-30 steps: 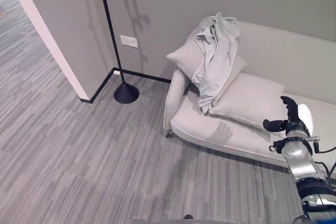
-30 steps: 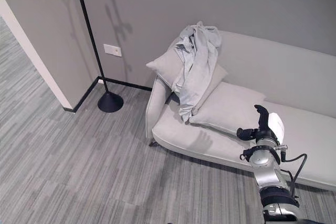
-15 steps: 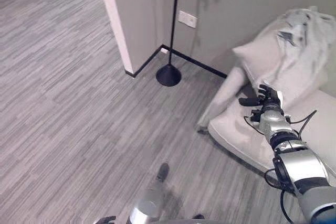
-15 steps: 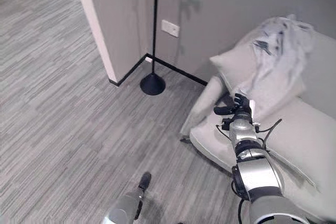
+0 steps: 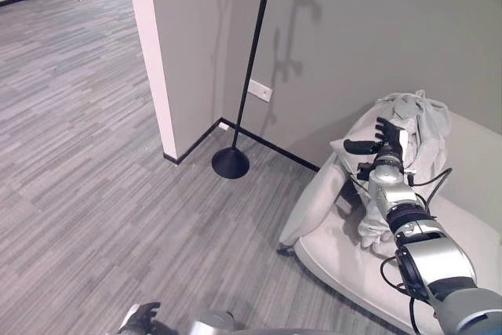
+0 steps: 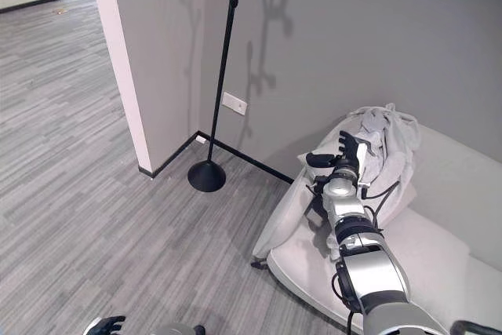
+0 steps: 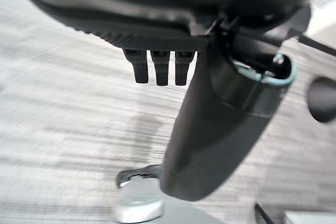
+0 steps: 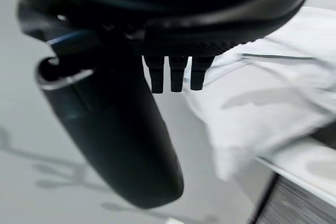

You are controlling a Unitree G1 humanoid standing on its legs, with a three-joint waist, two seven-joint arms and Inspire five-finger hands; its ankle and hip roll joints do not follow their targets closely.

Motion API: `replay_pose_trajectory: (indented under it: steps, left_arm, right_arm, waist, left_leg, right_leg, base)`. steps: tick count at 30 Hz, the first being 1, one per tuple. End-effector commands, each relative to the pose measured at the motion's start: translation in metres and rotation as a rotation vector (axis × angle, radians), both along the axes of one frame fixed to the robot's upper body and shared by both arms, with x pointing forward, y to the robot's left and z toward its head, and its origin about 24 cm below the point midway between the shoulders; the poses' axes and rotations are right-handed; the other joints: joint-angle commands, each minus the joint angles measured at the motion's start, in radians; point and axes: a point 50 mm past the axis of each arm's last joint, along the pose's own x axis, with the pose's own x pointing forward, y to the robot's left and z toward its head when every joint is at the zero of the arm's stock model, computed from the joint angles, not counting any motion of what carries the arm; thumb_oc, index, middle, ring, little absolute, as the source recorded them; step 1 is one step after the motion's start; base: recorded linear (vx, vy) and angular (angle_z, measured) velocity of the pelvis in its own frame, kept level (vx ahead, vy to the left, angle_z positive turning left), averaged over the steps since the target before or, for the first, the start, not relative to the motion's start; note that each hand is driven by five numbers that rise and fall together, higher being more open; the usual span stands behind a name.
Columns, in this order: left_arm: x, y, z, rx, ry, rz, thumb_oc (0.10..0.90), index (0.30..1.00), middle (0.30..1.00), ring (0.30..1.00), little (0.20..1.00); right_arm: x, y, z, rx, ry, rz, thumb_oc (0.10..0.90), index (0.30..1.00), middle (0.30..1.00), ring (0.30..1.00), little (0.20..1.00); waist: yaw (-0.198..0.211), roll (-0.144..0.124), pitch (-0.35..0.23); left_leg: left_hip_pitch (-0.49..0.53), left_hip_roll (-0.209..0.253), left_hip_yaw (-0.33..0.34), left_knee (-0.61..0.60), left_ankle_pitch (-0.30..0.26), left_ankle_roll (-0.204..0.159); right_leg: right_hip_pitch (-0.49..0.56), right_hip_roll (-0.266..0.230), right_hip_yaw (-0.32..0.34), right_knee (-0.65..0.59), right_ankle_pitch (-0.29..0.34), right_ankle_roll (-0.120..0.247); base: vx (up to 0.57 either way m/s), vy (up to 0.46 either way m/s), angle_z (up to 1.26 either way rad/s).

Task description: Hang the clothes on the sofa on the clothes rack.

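My right hand [image 5: 386, 140] hovers with fingers spread wide and empty just in front of the crumpled pale grey garment [image 5: 416, 119] draped over the light grey sofa's [image 5: 471, 194] cushion, and I risk pinching cushion with cloth.

One sofa [image 5: 345, 264], one garment [image 5: 420, 119], two cushions [image 6: 318, 161], one black rack stand [image 5: 249, 76].

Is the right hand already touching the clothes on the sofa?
Cannot tell. In the left eye view the open right hand overlaps the clothes; no view plainly shows contact or a gap.
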Motion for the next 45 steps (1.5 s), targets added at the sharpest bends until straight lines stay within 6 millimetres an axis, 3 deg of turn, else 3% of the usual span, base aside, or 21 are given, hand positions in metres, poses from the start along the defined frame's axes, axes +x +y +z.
replay_pose_trajectory:
  steps: [1, 2, 5, 9, 11, 13, 15, 17, 19, 21, 22, 24, 28, 29, 31, 32, 34, 35, 36, 40, 45]
  left_arm:
    - [-0.013, 0.013, 0.001, 0.065, 0.058, -0.094, 0.800, 0.900, 0.900, 0.900, 0.900]
    - [-0.013, 0.014, 0.001, 0.067, 0.057, -0.095, 0.800, 0.900, 0.900, 0.900, 0.900]
    - [-0.023, 0.024, 0.002, 0.092, 0.070, -0.033, 0.800, 0.900, 0.900, 0.900, 0.900]
    - [-0.046, 0.041, 0.005, 0.133, 0.108, 0.108, 0.800, 0.900, 0.900, 0.900, 0.900]
    - [-0.076, 0.053, 0.006, 0.136, 0.142, 0.345, 0.800, 0.900, 0.900, 0.900, 0.900]
    - [-0.101, 0.061, 0.009, 0.147, 0.184, 0.519, 0.800, 0.900, 0.900, 0.900, 0.900]
    - [-0.115, 0.065, 0.012, 0.170, 0.211, 0.546, 0.800, 0.900, 0.900, 0.900, 0.900]
    - [-0.111, 0.062, 0.010, 0.179, 0.223, 0.470, 0.800, 0.900, 0.900, 0.900, 0.900]
    - [-0.097, 0.056, 0.007, 0.214, 0.214, 0.288, 0.800, 0.900, 0.900, 0.900, 0.900]
    - [-0.080, 0.041, 0.002, 0.235, 0.217, -0.013, 0.800, 0.900, 0.900, 0.900, 0.900]
    - [-0.079, 0.040, 0.002, 0.236, 0.217, -0.018, 0.800, 0.900, 0.900, 0.900, 0.900]
    - [-0.069, 0.033, -0.001, 0.200, 0.176, 0.032, 0.800, 0.900, 0.900, 0.900, 0.900]
    - [-0.058, 0.029, -0.001, 0.192, 0.132, 0.054, 0.800, 0.900, 0.900, 0.900, 0.900]
    - [-0.050, 0.025, -0.001, 0.208, 0.117, -0.025, 0.800, 0.900, 0.900, 0.900, 0.900]
    - [-0.045, 0.022, -0.002, 0.205, 0.106, -0.033, 0.800, 0.900, 0.900, 0.900, 0.900]
    - [-0.034, 0.014, -0.003, 0.173, 0.078, -0.025, 0.800, 0.900, 0.900, 0.900, 0.900]
    - [-0.025, 0.001, -0.005, 0.127, 0.065, -0.073, 0.800, 0.900, 0.900, 0.900, 0.900]
    - [-0.024, -0.001, -0.006, 0.119, 0.064, -0.075, 0.800, 0.900, 0.900, 0.900, 0.900]
    - [-0.025, -0.002, -0.006, 0.129, 0.076, -0.135, 0.800, 0.900, 0.900, 0.900, 0.900]
    - [-0.028, 0.007, -0.005, 0.122, 0.120, -0.103, 0.800, 0.900, 0.900, 0.900, 0.900]
    - [-0.024, 0.014, -0.002, 0.132, 0.134, -0.156, 0.800, 0.900, 0.900, 0.900, 0.900]
  right_arm:
    - [0.003, -0.034, 0.073, -0.149, -0.248, -0.168, 0.800, 0.900, 0.900, 0.900, 0.900]
    - [0.003, -0.034, 0.073, -0.148, -0.248, -0.170, 0.800, 0.900, 0.900, 0.900, 0.900]
    - [0.000, -0.048, 0.074, -0.202, -0.200, -0.237, 0.800, 0.900, 0.900, 0.900, 0.900]
    - [-0.014, -0.082, 0.064, -0.234, -0.097, -0.326, 0.800, 0.900, 0.900, 0.900, 0.900]
    - [-0.041, -0.123, 0.050, -0.235, 0.020, -0.432, 0.800, 0.900, 0.900, 0.900, 0.900]
    - [-0.060, -0.144, 0.050, -0.305, 0.069, -0.496, 0.800, 0.900, 0.900, 0.900, 0.900]
    - [-0.072, -0.154, 0.053, -0.358, 0.059, -0.548, 0.800, 0.900, 0.900, 0.900, 0.900]
    - [-0.085, -0.164, 0.065, -0.451, 0.028, -0.599, 0.800, 0.900, 0.900, 0.900, 0.900]
    - [-0.101, -0.176, 0.080, -0.514, -0.031, -0.685, 0.800, 0.900, 0.900, 0.900, 0.900]
    - [-0.097, -0.166, 0.105, -0.598, -0.171, -0.681, 0.800, 0.900, 0.900, 0.900, 0.900]
    - [-0.099, -0.167, 0.104, -0.601, -0.169, -0.685, 0.800, 0.900, 0.900, 0.900, 0.900]
    - [-0.108, -0.148, 0.114, -0.691, -0.317, -0.661, 0.800, 0.900, 0.900, 0.900, 0.900]
    - [-0.132, -0.142, 0.121, -0.772, -0.413, -0.716, 0.800, 0.900, 0.900, 0.900, 0.900]
    - [-0.133, -0.131, 0.110, -0.805, -0.410, -0.682, 0.800, 0.900, 0.900, 0.900, 0.900]
    - [-0.137, -0.130, 0.106, -0.807, -0.402, -0.683, 0.800, 0.900, 0.900, 0.900, 0.900]
    - [-0.137, -0.127, 0.091, -0.762, -0.361, -0.653, 0.800, 0.900, 0.900, 0.900, 0.900]
    - [-0.142, -0.134, 0.079, -0.765, -0.277, -0.651, 0.800, 0.900, 0.900, 0.900, 0.900]
    - [-0.142, -0.135, 0.080, -0.770, -0.277, -0.654, 0.800, 0.900, 0.900, 0.900, 0.900]
    - [-0.146, -0.145, 0.047, -0.634, -0.169, -0.694, 0.800, 0.900, 0.900, 0.900, 0.900]
    - [-0.140, -0.148, -0.015, -0.278, 0.014, -0.584, 0.800, 0.900, 0.900, 0.900, 0.900]
    - [-0.131, -0.146, -0.061, 0.093, 0.131, -0.495, 0.800, 0.900, 0.900, 0.900, 0.900]
  waist:
    - [0.069, -0.064, -0.009]
    - [0.070, -0.062, -0.009]
    - [0.085, -0.054, 0.004]
    - [0.089, -0.057, -0.004]
    - [0.076, -0.082, -0.022]
    - [0.047, -0.131, -0.057]
    - [0.023, -0.154, -0.089]
    - [-0.013, -0.136, -0.104]
    - [-0.046, -0.111, -0.107]
    - [-0.077, -0.079, -0.103]
    - [-0.076, -0.079, -0.103]
    - [-0.116, -0.047, -0.090]
    - [-0.155, -0.048, -0.095]
    - [-0.159, -0.044, -0.091]
    - [-0.153, -0.051, -0.084]
    - [-0.126, -0.068, -0.066]
    - [-0.127, -0.086, -0.039]
    - [-0.125, -0.086, -0.045]
    - [-0.136, -0.074, -0.052]
    - [-0.130, -0.096, -0.072]
    - [-0.113, -0.087, -0.084]
  left_leg:
    - [0.085, 0.026, -0.086, -0.121, -0.018, -0.091]
    - [0.088, 0.031, -0.085, -0.123, -0.019, -0.093]
    - [0.110, 0.081, -0.110, -0.099, -0.065, -0.132]
    - [0.090, 0.112, -0.154, -0.046, -0.113, -0.158]
    - [0.068, 0.138, -0.210, -0.024, -0.142, -0.176]
    - [0.063, 0.163, -0.233, -0.043, -0.156, -0.196]
    - [0.096, 0.223, -0.213, -0.091, -0.149, -0.227]
    - [0.142, 0.322, -0.192, -0.133, -0.120, -0.259]
    - [0.134, 0.388, -0.202, -0.142, -0.058, -0.283]
    - [0.129, 0.431, -0.194, -0.120, 0.001, -0.294]
    - [0.126, 0.430, -0.198, -0.122, 0.007, -0.295]
    - [0.078, 0.454, -0.191, -0.070, 0.125, -0.309]
    - [0.037, 0.498, -0.095, -0.015, 0.177, -0.306]
    - [0.028, 0.494, -0.041, 0.027, 0.165, -0.290]
    - [0.029, 0.466, -0.041, 0.027, 0.127, -0.275]
    - [-0.010, 0.340, -0.113, -0.032, -0.003, -0.239]
    - [-0.093, 0.236, -0.087, -0.113, -0.012, -0.205]
    - [-0.090, 0.229, -0.083, -0.130, -0.001, -0.200]
    - [-0.096, 0.218, 0.010, -0.153, 0.004, -0.201]
    - [-0.117, 0.188, 0.021, -0.158, 0.029, -0.216]
    - [-0.093, 0.199, 0.026, -0.158, 0.035, -0.229]
  right_leg:
    - [0.002, -0.044, 0.003, -0.252, 0.140, 0.001]
    - [0.010, -0.037, 0.002, -0.266, 0.146, 0.002]
    - [0.010, -0.135, 0.030, -0.446, 0.299, 0.053]
    - [0.024, -0.211, 0.099, -0.519, 0.416, 0.054]
    - [0.036, -0.237, 0.223, -0.502, 0.505, 0.054]
    - [0.039, -0.212, 0.292, -0.487, 0.483, 0.054]
    - [0.015, -0.181, 0.264, -0.443, 0.432, 0.054]
    - [0.011, -0.114, 0.218, -0.394, 0.282, 0.054]
    - [0.011, -0.062, 0.189, -0.368, 0.235, 0.054]
    - [0.020, -0.003, 0.181, -0.375, 0.182, 0.054]
    - [0.019, -0.005, 0.179, -0.377, 0.187, 0.054]
    - [0.038, 0.048, 0.192, -0.428, 0.161, 0.046]
    - [0.082, 0.107, 0.179, -0.537, 0.126, 0.017]
    - [0.097, 0.121, 0.182, -0.557, 0.107, -0.003]
    - [0.098, 0.122, 0.201, -0.556, 0.104, -0.009]
    - [0.106, 0.128, 0.234, -0.561, 0.089, -0.028]
    - [0.102, 0.116, 0.220, -0.561, 0.080, -0.032]
    - [0.096, 0.108, 0.221, -0.561, 0.078, -0.029]
    - [0.096, 0.116, 0.204, -0.561, 0.057, -0.028]
    - [0.083, 0.094, 0.202, -0.561, 0.080, -0.025]
    - [0.085, 0.091, 0.202, -0.561, 0.081, -0.021]
  base:
    - [0.23, -0.276, 0.29]
    - [0.26, -0.343, 0.26]
    - [0.20, -0.283, 0.54]
    - [0.23, -0.245, 0.39]
    - [0.39, -0.285, 0.75]
    - [0.51, -0.273, 0.70]
    - [0.49, -0.239, 0.56]
    - [0.47, -0.284, -0.20]
    - [0.37, -0.247, 0.38]
    - [0.28, -0.173, 0.15]
    - [0.24, -0.156, -0.73]
    - [0.21, -0.158, -0.40]
    - [0.20, -0.145, -0.27]
    - [0.20, -0.160, 0.10]
    - [0.14, -0.085, -0.22]
    - [0.08, -0.049, -0.66]
    - [0.00, 0.026, -0.43]
    - [-0.02, 0.140, 0.04]
    - [0.00, 0.123, 0.12]
    - [0.05, 0.086, 0.02]
    - [0.08, 0.034, 0.08]
